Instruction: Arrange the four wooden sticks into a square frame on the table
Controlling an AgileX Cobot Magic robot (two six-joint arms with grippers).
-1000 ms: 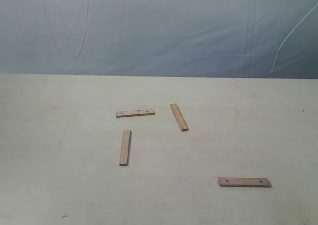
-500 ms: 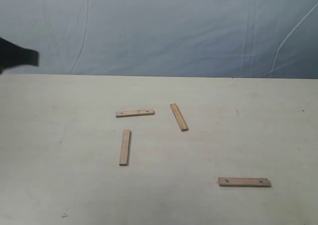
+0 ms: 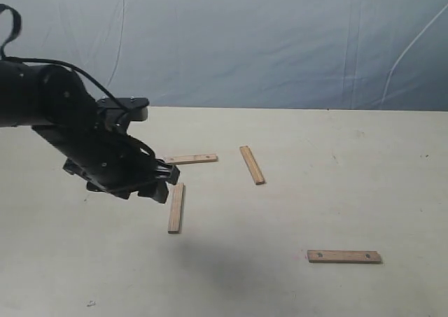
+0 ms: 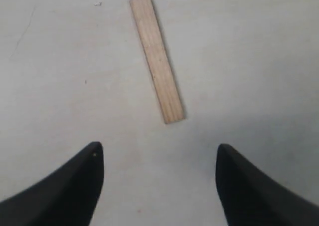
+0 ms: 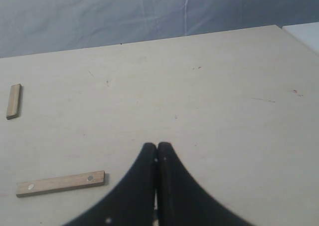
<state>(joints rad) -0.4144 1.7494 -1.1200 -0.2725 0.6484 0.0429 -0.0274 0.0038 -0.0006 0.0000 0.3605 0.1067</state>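
We see matt, fine-grained light-brown wood in the four wooden sticks [image 4: 157, 61]. The table [image 3: 280, 289] looks smooth, matt and faintly scuffed; the left gripper [image 4: 158, 148] is matt black, the backdrop [image 3: 245, 44] wrinkled cloth.

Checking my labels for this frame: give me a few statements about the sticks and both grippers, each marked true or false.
1. The four sticks touch at their corners. False: they lie apart on the table, and none touch.
2. The left gripper is open. True.
3. The right gripper holds a stick. False: it is shut on nothing.
4. The lone stick at the right shows a hole near each end. True.
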